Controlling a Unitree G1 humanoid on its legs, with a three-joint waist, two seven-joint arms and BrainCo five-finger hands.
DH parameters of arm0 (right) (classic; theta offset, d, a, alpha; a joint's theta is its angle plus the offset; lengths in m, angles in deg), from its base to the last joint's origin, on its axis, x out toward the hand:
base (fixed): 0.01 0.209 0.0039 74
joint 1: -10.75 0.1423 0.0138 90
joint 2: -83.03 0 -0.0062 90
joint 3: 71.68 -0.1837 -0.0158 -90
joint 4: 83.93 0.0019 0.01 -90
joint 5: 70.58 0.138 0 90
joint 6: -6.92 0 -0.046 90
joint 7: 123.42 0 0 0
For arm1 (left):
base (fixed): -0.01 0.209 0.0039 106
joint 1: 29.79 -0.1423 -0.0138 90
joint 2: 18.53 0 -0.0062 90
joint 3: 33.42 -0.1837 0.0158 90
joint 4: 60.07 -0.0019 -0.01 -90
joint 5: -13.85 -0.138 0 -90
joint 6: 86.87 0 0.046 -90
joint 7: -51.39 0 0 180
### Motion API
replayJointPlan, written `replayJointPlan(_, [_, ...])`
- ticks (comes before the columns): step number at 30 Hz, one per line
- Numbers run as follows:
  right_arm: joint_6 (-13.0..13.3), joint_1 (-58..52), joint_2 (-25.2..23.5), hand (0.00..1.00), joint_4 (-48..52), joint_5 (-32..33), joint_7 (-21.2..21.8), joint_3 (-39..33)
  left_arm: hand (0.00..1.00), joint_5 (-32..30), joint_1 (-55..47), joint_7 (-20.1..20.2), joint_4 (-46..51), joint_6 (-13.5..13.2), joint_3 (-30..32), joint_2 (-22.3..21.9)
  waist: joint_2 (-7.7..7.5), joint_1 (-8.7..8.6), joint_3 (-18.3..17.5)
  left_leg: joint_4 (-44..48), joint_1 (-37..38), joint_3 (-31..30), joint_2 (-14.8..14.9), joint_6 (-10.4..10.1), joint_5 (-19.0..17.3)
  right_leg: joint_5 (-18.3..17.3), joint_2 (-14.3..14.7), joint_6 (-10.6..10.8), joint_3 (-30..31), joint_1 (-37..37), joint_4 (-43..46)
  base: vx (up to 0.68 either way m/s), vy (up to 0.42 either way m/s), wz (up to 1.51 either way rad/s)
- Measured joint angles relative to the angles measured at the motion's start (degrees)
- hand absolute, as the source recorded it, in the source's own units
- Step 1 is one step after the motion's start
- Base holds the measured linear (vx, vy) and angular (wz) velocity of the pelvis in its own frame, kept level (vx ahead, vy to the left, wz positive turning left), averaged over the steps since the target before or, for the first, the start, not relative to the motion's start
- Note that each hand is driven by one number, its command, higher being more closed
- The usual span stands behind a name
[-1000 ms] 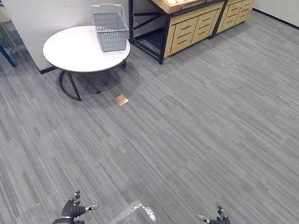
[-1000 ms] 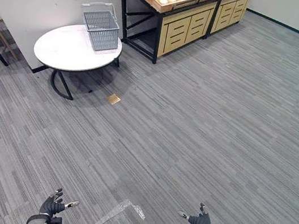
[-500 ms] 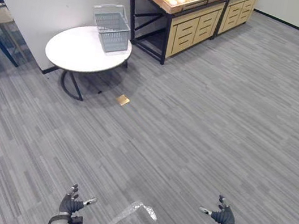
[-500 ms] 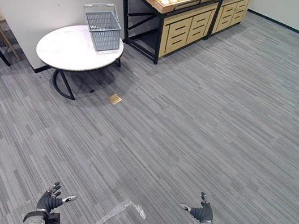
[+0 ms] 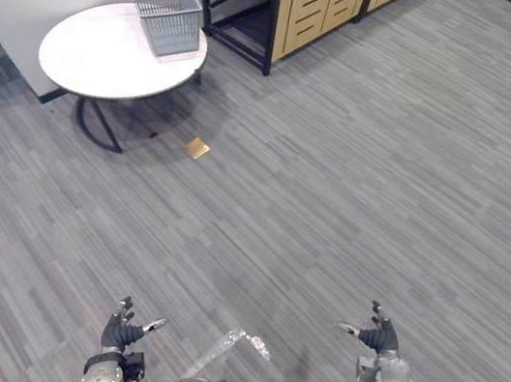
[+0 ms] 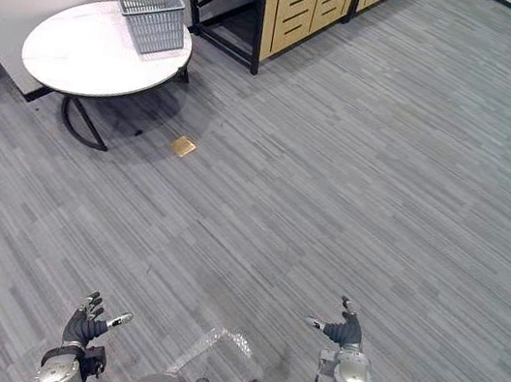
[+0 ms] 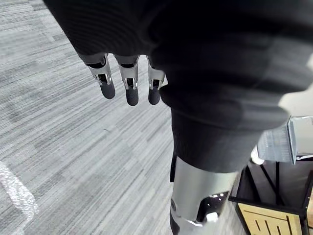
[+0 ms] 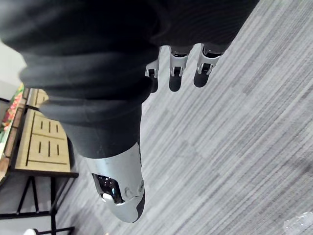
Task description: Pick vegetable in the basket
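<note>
A grey wire basket (image 5: 166,2) stands empty at the far edge of a round white table (image 5: 92,51) at the far left. Past it, the wooden produce stand (image 5: 310,9) shows its drawers and a corner of a crate; the vegetables on it are cut off from view. My left hand (image 5: 121,334) hangs low near the floor at the bottom left, fingers relaxed and holding nothing. My right hand (image 5: 376,337) hangs at the bottom right, also open and empty. Both are far from the basket and the stand.
Grey striped carpet covers the wide floor between me and the table. A small tan square (image 5: 196,148) lies on the floor by the table's dark legs. A white tape mark (image 5: 235,344) sits on the floor close between my hands. A light wall runs behind the table.
The whole picture has shifted: the table, basket and stand now sit higher and further left, and the vegetables have slid out at the top. Both hands stay open and low.
</note>
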Motion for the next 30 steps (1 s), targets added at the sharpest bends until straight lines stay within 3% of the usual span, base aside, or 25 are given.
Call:
replayJointPlan(3, [0.0,0.0,0.0,0.00,2.3,0.2,-0.1,1.2,0.00,0.0,1.0,-1.0,0.3,0.0,-0.5,0.3,0.28,-0.81,0.3,-3.6,4.3,-2.5,-0.4,-0.5,-1.4,0.7,-0.3,-0.2,-2.7,-5.5,-8.2,0.42,0.078,0.34])
replayJointPlan(5, [0.0,0.1,0.6,0.00,2.7,0.7,-0.1,1.2,0.00,0.0,4.2,-1.1,0.4,-0.1,-0.9,0.1,0.22,-1.87,1.6,-7.7,9.1,-6.2,0.2,-1.8,-0.9,9.3,1.0,-1.0,-2.7,-7.9,-22.6,0.57,-0.018,0.87])
replayJointPlan(7, [-0.2,-0.1,0.5,0.00,3.2,0.7,-0.1,1.3,0.00,0.0,5.1,-1.1,0.3,-0.1,-0.9,0.0,-0.15,-2.77,2.2,-8.9,12.6,-10.2,0.4,-3.6,-1.7,16.2,1.1,-1.5,-2.0,-8.5,-29.8,0.72,-0.123,1.06])
replayJointPlan(8, [-0.4,-1.0,0.4,0.00,4.3,0.6,0.0,1.4,0.00,-0.1,4.9,-1.1,0.2,-0.1,-1.0,0.1,-0.67,-3.31,2.2,-8.4,14.9,-12.6,0.5,-5.0,-2.5,22.3,1.3,-4.4,-0.6,-8.5,-30.4,0.68,-0.166,1.03])
replayJointPlan(9, [-0.4,-1.7,0.6,0.00,4.4,0.6,0.0,1.4,0.00,-0.1,4.9,-1.0,-0.3,-0.1,-1.1,-0.3,-0.05,-3.74,2.2,-7.2,15.5,-13.7,1.2,-5.3,-2.7,26.7,1.1,-6.8,-0.6,-8.5,-28.1,0.55,-0.170,0.61])
replayJointPlan(10, [-0.6,-0.9,1.2,0.00,4.2,0.6,0.1,1.3,0.00,-0.1,5.1,-1.0,-0.9,-0.1,-1.1,-1.6,2.87,-3.43,2.4,-3.4,14.4,-14.3,3.8,-6.1,-2.2,23.8,2.9,-7.4,-2.6,-8.6,-24.7,0.52,-0.165,0.33])
replayJointPlan(11, [-0.6,-0.3,0.7,0.00,4.3,0.6,0.2,1.4,0.00,-0.1,5.1,-1.0,-1.0,-0.3,-0.9,-1.8,3.26,-3.55,2.3,3.1,11.3,-14.3,4.4,-9.2,0.1,20.3,3.2,-8.6,-3.5,-8.4,-23.1,0.79,-0.277,0.19])
replayJointPlan(13, [-0.5,0.2,0.1,0.00,4.4,0.8,0.3,2.7,0.00,-0.1,5.0,-0.9,-2.1,-0.3,-0.7,-2.0,3.83,-3.40,2.7,23.2,2.6,-12.5,6.5,-10.1,14.8,16.6,4.9,-9.7,-4.4,-2.6,-25.0,0.82,-0.291,0.19])
replayJointPlan(14, [-0.5,0.3,-0.1,0.00,4.4,1.3,0.2,3.6,0.00,-0.1,4.7,-0.8,-2.5,-0.3,-0.6,-2.2,3.87,-2.66,3.1,33.5,-0.8,-9.9,9.7,-10.0,15.8,16.1,6.2,-10.2,-4.4,2.4,-28.1,0.67,-0.209,0.10])
replayJointPlan(15, [-0.2,0.2,-1.0,0.00,4.4,2.0,0.1,3.7,0.00,-0.1,5.0,-0.7,-2.9,-0.3,-0.6,-2.3,3.21,-1.85,3.8,45.2,-6.2,-5.0,13.6,-6.1,13.3,15.4,7.2,-11.2,-4.0,9.9,-32.4,0.62,-0.179,0.05])
replayJointPlan(16, [-0.1,0.4,-1.3,0.00,4.4,2.2,0.0,3.7,0.00,-0.1,4.9,-0.7,-2.9,-0.4,-0.7,-2.5,2.77,-1.48,4.1,47.5,-8.2,-3.5,14.4,-4.9,12.5,15.1,7.2,-11.4,-3.8,12.4,-34.0,1.06,-0.178,-0.02])
replayJointPlan(17, [0.7,1.4,-1.5,0.00,4.3,3.4,-0.1,3.5,0.00,0.0,4.8,-0.7,-2.9,-0.4,-0.7,-2.5,1.96,0.82,4.5,36.4,-21.4,0.5,13.4,-4.0,8.5,11.5,6.0,-10.1,-2.4,21.1,-39.3,1.00,-0.075,-0.07])
replayJointPlan(18, [0.7,1.2,-1.6,0.00,4.1,3.4,0.0,3.5,0.00,0.0,4.8,-0.7,-2.9,-0.4,-0.6,-2.5,1.46,1.32,4.9,26.0,-23.2,0.6,11.5,-4.0,8.5,10.1,5.0,-9.1,-2.3,22.9,-39.3,0.95,0.022,-0.17])
replayJointPlan(19, [0.8,1.1,-1.5,0.00,4.2,3.4,0.0,3.3,0.00,0.0,4.4,-0.7,-2.8,-0.4,-0.6,-2.8,1.47,1.72,4.9,12.2,-22.5,0.6,9.4,-5.9,10.8,8.9,4.3,-7.4,-2.4,24.3,-39.2,0.57,0.118,-0.20])
replayJointPlan(21, [0.7,1.2,-1.6,0.00,4.1,3.4,-0.1,2.8,0.00,0.0,3.8,-0.7,-3.2,-0.3,-0.6,-3.0,1.70,2.71,5.2,-4.5,-22.6,0.6,7.9,-5.8,16.2,5.1,2.9,-6.0,-1.8,28.2,-39.4,0.55,0.190,-0.15])
replayJointPlan(22, [0.7,1.2,-1.6,0.00,4.1,3.4,-0.2,2.5,0.00,0.0,3.7,-0.7,-3.2,-0.3,-0.5,-3.0,1.89,2.87,5.0,-8.5,-22.4,0.8,7.7,-6.3,17.5,4.0,2.6,-5.3,-1.7,29.3,-39.5,0.53,0.232,-0.07])
replayJointPlan(23, [0.7,1.2,-1.5,0.00,4.1,3.3,-0.4,2.6,0.00,-0.1,3.4,-0.8,-3.3,-0.2,-0.4,-2.9,1.86,3.13,4.9,-11.0,-22.1,1.2,8.1,-7.2,21.1,1.5,2.2,-4.2,-1.1,31.4,-39.5,0.53,0.254,-0.01])
replayJointPlan(24, [0.7,1.1,-1.7,0.00,4.0,3.2,-0.9,3.2,0.00,-0.1,3.8,-0.8,-4.1,-0.1,0.4,-2.6,0.15,3.52,4.4,-8.2,-22.3,2.3,6.5,-3.7,24.7,-0.7,0.3,-4.3,-0.9,32.7,-38.3,0.53,0.254,0.03])
replayJointPlan(26, [0.9,0.5,-2.0,0.00,4.5,2.9,-0.9,3.8,0.00,-0.2,3.8,-0.8,-4.0,-0.1,1.6,-3.3,-1.83,3.84,2.8,-3.8,-24.2,3.3,4.4,-0.8,23.3,-1.7,-2.6,-2.9,-0.9,31.6,-34.2,0.59,0.257,0.25])
replayJointPlan(27, [0.9,0.7,-2.0,0.00,4.5,2.6,-0.9,3.8,0.00,-0.3,3.8,-0.7,-4.2,0.0,1.6,-3.5,-2.31,4.11,2.5,0.0,-24.5,3.6,3.5,0.9,20.7,-1.9,-4.0,-2.1,-0.7,30.4,-28.1,0.74,0.307,0.44])
replayJointPlan(29, [0.9,0.4,-2.2,0.00,4.4,1.9,-0.9,3.8,0.00,-0.3,3.7,-0.8,-4.8,0.0,1.5,-3.2,-2.67,4.06,2.3,2.6,-22.6,2.3,1.2,1.6,16.0,1.3,-6.1,3.8,0.9,24.9,-10.9,0.60,0.259,0.55])
replayJointPlan(30, [0.9,0.1,-2.4,0.00,4.4,1.6,-0.9,3.9,0.00,-0.3,3.8,-0.8,-5.1,0.3,1.3,-2.7,-2.86,3.53,2.4,2.6,-19.7,0.7,-0.6,2.2,13.8,8.2,-6.8,9.0,3.7,20.2,2.1,0.58,0.231,0.76])
